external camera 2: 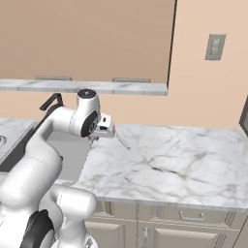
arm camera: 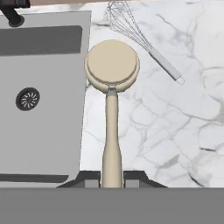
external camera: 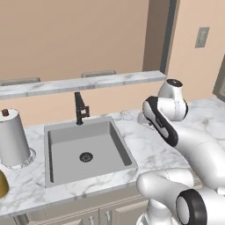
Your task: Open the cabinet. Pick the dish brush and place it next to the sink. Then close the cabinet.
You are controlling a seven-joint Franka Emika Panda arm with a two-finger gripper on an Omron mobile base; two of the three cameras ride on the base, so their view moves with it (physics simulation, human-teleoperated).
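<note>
Hand view: the gripper (arm camera: pixel 112 177) is clenched on the thin beige handle of the round-headed pale dish brush (arm camera: pixel 112 65), head over white marble counter (arm camera: pixel 175 131) just beside the grey sink's (arm camera: pixel 43 109) rim. Beyond lies a wire whisk (arm camera: pixel 131 30). Right base view alone shows wide bare counter rightward.

Peach walls (external camera: pixel 66 35), white marble counter (external camera 2: pixel 169 164), raised marble ledge (external camera: pixel 88 82), grey switch plate (external camera 2: pixel 214 47)

white arm (external camera 2: pixel 48 140), marble counter (external camera 2: pixel 179 164), whisk (external camera 2: pixel 122 141)
</note>
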